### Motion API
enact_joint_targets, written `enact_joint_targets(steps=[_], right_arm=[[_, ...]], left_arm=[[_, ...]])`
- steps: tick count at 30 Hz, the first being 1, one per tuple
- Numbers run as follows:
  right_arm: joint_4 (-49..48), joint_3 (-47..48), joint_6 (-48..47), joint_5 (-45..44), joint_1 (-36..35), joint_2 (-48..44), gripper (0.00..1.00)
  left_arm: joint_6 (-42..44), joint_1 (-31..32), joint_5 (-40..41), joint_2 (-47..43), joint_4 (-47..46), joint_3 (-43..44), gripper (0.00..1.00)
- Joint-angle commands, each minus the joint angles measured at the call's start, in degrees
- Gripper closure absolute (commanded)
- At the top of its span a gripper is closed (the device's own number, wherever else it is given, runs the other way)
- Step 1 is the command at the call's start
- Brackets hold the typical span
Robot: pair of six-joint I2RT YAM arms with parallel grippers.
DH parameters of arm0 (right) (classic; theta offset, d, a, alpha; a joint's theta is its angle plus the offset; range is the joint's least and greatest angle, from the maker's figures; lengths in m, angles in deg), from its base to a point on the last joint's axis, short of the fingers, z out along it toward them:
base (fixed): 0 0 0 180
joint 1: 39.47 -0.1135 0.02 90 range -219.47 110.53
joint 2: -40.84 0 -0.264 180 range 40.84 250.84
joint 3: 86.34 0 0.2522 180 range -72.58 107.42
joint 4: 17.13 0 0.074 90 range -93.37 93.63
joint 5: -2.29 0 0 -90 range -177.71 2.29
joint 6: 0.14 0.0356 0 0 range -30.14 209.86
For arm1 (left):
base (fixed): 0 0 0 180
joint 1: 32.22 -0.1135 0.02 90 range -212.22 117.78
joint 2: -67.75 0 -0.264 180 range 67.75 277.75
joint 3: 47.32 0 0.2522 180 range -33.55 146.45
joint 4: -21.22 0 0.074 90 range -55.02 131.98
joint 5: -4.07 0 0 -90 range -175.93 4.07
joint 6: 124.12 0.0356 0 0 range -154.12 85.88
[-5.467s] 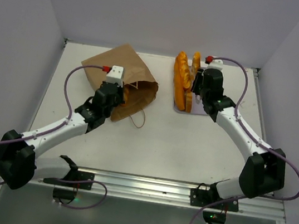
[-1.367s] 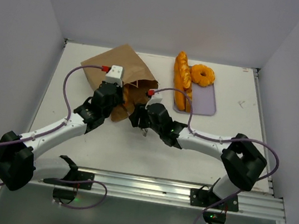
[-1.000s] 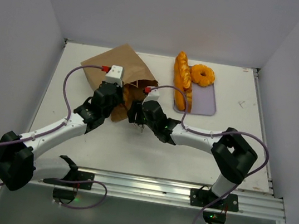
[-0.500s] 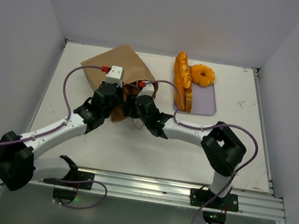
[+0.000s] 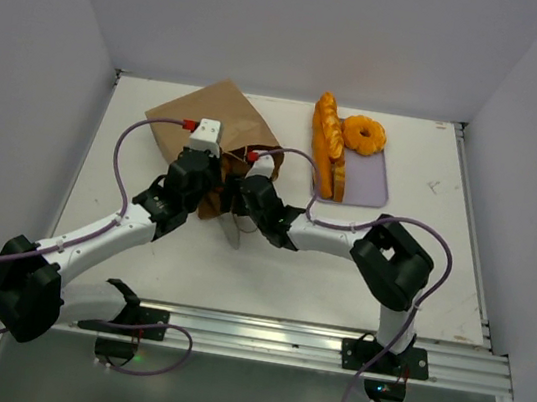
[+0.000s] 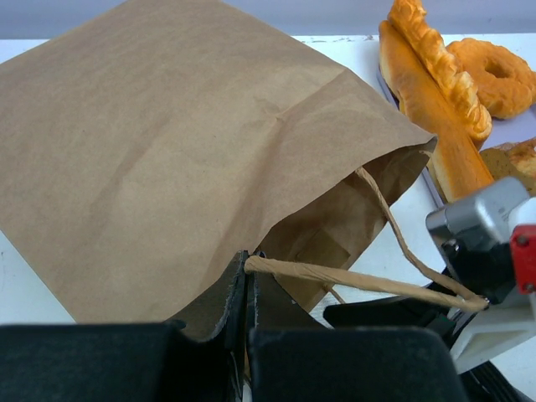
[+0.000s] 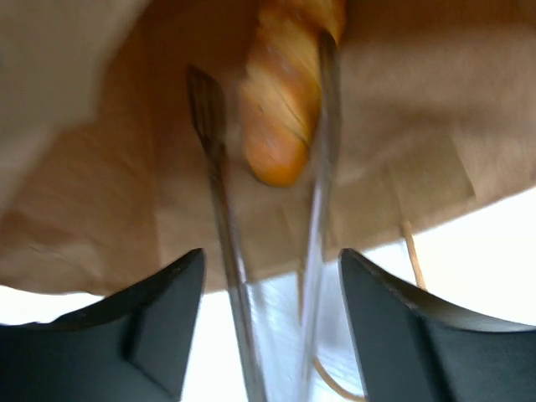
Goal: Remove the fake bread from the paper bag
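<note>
The brown paper bag (image 5: 205, 116) lies flat at the back left, its mouth facing right. My left gripper (image 6: 245, 264) is shut on the bag's upper lip and cord handle (image 6: 352, 279), holding the mouth up. My right gripper (image 7: 272, 255) is at the mouth and grips long metal tongs (image 7: 219, 184). The jaws stand fairly wide, and the tong arms spread on either side of one orange loaf of fake bread (image 7: 280, 109) inside the bag. The tongs' tail (image 5: 232, 231) sticks out behind the right gripper (image 5: 242, 187). More fake bread (image 5: 327, 147) lies on a tray.
The lavender tray (image 5: 371, 188) at the back right holds long loaves and a ring-shaped piece (image 5: 365, 133). My right arm (image 5: 344, 238) stretches leftward across the table's middle. Grey walls close in the table on three sides.
My right arm swung left from the tray to the bag mouth, carrying the tongs. Its jaws widened and the tong arms now reach into the bag. The left gripper has not moved.
</note>
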Motion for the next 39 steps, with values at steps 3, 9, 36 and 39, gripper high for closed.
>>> enact_joint_targets(steps=[3, 9, 36, 39], right_arm=[[-4.9, -4.8, -1.5, 0.1, -0.3, -4.8, 0.14], [-9.2, -11.8, -3.1, -2.6, -2.8, -6.3, 0.01], [-11.7, -4.4, -13.0, -8.0, -6.9, 3.9, 0.05], [-11.2, -3.5, -13.5, -8.5, -6.9, 4.9, 0.04]], left_arm=[[0.7, -0.3, 0.2, -1.1, -3.4, 0.0, 1.00], [0.6, -0.4, 0.2, -1.1, -3.4, 0.0, 1.00], [0.6, -0.4, 0.1, -1.0, -3.5, -0.1, 1.00], [0.5, -0.4, -0.1, -1.1, -3.5, -0.1, 1.00]])
